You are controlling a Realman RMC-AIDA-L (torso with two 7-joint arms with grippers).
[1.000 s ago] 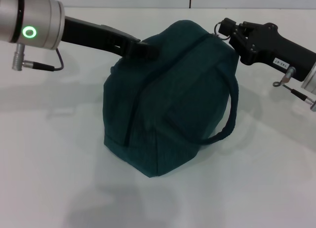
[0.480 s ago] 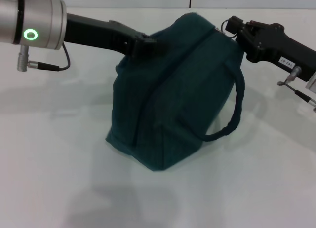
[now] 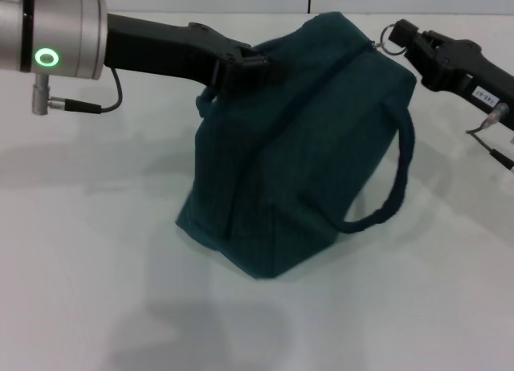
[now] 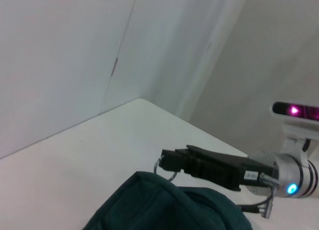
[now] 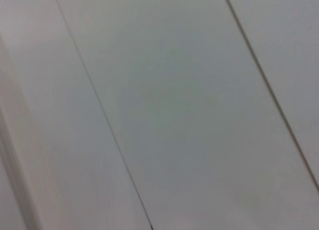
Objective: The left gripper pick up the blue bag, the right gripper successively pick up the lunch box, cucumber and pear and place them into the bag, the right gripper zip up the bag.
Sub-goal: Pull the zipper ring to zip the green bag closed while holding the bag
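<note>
White tabletop (image 3: 96,250) and pale wall panels framed the scene. On it sat the dark teal fabric blue bag (image 3: 305,162), tilted, its top seam running between both claws. The left gripper (image 3: 245,66), black and unlabelled, was clamped on the bag's near top edge; the right gripper (image 3: 414,43), black with a white label, pinched the silver ring zip pull (image 3: 393,40) at its tips. Zipping looked nearly finished; pulling straight along the seam against a firm left hold should suit best.
</note>
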